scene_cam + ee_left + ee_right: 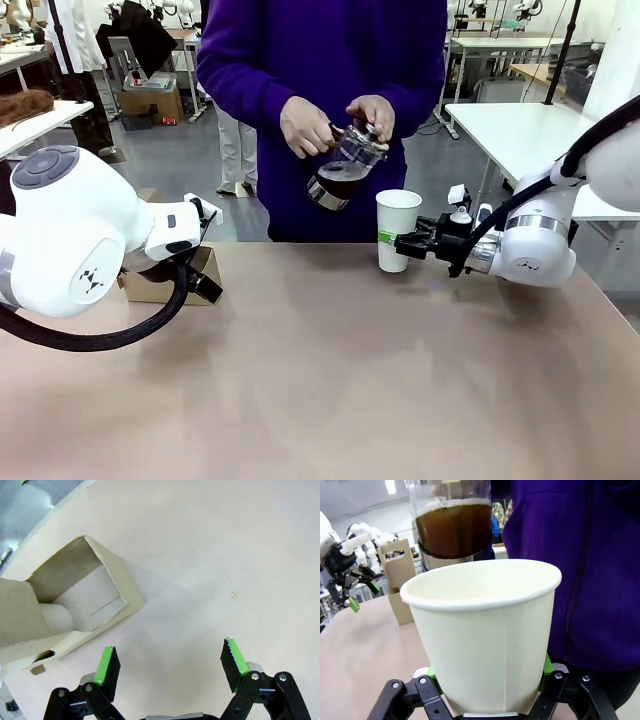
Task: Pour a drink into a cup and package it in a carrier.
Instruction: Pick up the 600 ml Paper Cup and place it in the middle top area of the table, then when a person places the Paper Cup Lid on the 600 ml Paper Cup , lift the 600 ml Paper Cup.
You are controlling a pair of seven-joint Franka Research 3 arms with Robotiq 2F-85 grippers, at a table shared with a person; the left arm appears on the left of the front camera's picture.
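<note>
**Almost pouring: pot tipped over a held cup**

Right now the right gripper [398, 241] is clamped on the lower part of the cup [398, 225], a green pad pressed to each side of the paper wall. The cup stands upright with its base at the table [320, 390]. What shows of its inside in the right wrist view looks dry, though the bottom is hidden.

Above the cup's rim and a little to its far side, the person holds the glass pot [340, 170] tilted. One hand [305, 125] grips it and the other hand [372, 112] rests on the lid. The drink [335, 187] sits dark in the pot's lower part, and no stream can be seen. The pour seems about to begin, so the task is likely in its early part.

Well apart from the cup, toward the robot's left, lies the carrier [85, 595]. The left gripper [171, 660] hangs just beside it over bare table, jaws spread and holding nothing.

Several things could go wrong from here:
- The pot's mouth is off-centre from the cup, so the first stream may strike the rim or run down the outside onto the pads.
- A knock from the pot could tip the cup in its grasp.
- Paper gives under a squeeze, so a tighter grip could buckle the wall.
- Added weight may let the cup slide between the pads.
- A full cup carried to the carrier could slop.
</note>
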